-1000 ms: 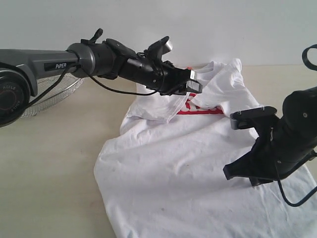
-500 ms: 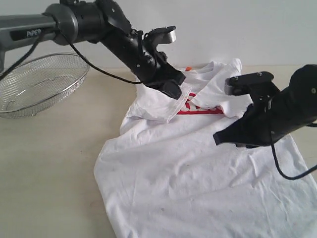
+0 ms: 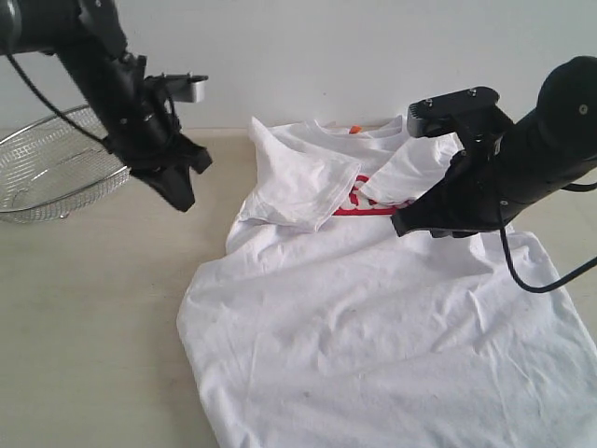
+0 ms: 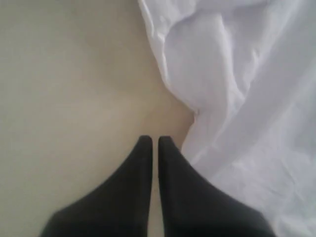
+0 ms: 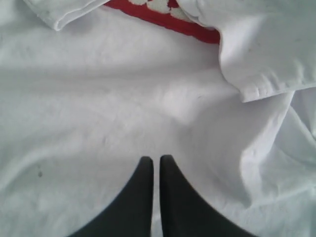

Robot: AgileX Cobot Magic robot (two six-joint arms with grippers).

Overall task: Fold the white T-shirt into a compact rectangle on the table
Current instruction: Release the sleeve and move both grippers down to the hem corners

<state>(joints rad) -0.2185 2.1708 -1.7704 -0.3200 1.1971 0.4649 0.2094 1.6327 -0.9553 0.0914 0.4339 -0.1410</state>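
The white T-shirt (image 3: 373, 317) lies spread on the table (image 3: 93, 308), both sleeves folded in over the chest so only part of the red lettering (image 3: 373, 207) shows. A small orange neck tag (image 3: 354, 130) sits at the collar. My left gripper (image 3: 184, 199) hangs shut and empty over bare table, left of the shirt; in the left wrist view its tip (image 4: 153, 140) is beside the shirt's edge (image 4: 207, 98). My right gripper (image 3: 401, 227) is shut and empty, just above the shirt's chest; the right wrist view shows it (image 5: 155, 160) over plain white cloth (image 5: 98, 123).
A silver wire-mesh basket (image 3: 51, 173) stands at the far left by the wall, behind the left arm. The right arm's black cable (image 3: 536, 285) loops over the shirt's right side. Bare tabletop stretches left of the shirt.
The left gripper let go of the folded left sleeve, shut, and swung away left off the shirt. The right arm rose and shifted toward the chest lettering.
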